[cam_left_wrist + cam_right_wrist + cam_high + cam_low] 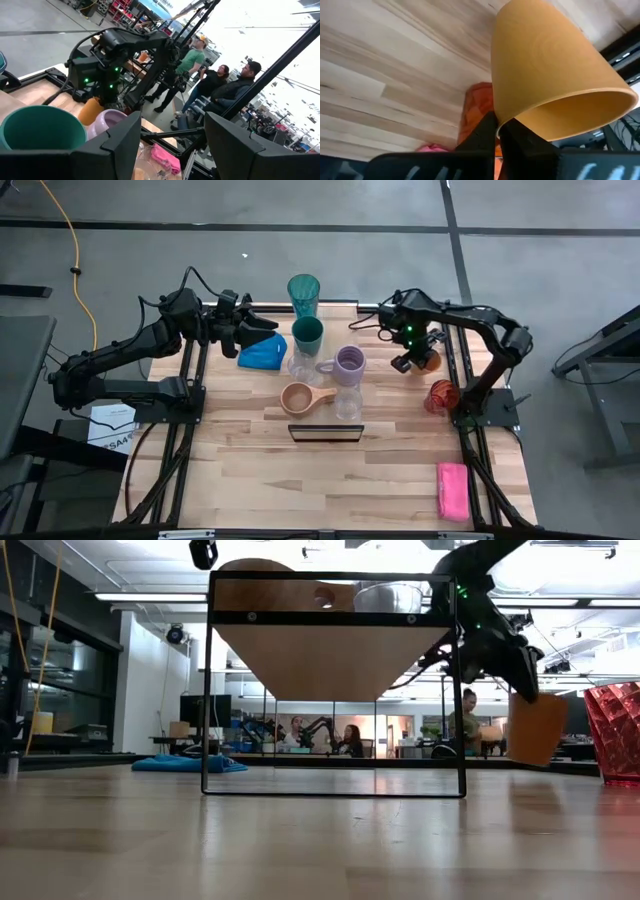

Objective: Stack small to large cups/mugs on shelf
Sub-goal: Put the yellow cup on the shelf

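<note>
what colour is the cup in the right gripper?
Orange. The orange cup is pinched by its rim in the right gripper; the right wrist view shows it best.

The table (300,480) is pale wood in long slats, matt, grain showing. The shelf (330,650) is a light-wood board in a thin black metal frame. The orange cup (545,85) looks like smooth matt plastic; the red cup (615,730), at three o'clock on the table, is faceted and translucent. Both glasses (347,402) are clear. The blue cloth (262,355) is soft and rumpled. The pink cloth at five o'clock looks soft.
</note>
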`<action>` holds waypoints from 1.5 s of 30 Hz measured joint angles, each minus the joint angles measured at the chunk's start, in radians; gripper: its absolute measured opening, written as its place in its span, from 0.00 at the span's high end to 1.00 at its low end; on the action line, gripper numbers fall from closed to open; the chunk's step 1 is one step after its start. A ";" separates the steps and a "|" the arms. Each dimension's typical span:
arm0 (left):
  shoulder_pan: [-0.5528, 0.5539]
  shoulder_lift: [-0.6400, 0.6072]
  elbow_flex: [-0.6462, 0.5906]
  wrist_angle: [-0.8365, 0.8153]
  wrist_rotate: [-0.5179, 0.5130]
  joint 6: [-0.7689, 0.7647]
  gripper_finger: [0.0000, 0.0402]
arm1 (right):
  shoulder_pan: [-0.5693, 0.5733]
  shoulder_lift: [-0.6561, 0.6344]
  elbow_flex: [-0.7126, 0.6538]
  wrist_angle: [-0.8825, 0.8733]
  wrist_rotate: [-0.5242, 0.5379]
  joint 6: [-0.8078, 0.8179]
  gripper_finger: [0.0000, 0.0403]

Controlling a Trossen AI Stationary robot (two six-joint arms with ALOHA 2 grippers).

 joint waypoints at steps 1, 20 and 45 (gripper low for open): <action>0.000 0.000 0.000 0.000 0.000 0.000 0.49 | -0.008 -0.005 -0.008 0.000 0.005 -0.002 1.00; 0.000 0.000 0.000 0.000 0.000 0.000 0.49 | -0.144 -0.014 -0.062 0.113 -0.012 0.019 1.00; 0.000 0.000 0.000 0.000 0.000 -0.001 0.49 | -0.145 -0.014 -0.062 0.148 0.059 -0.007 0.62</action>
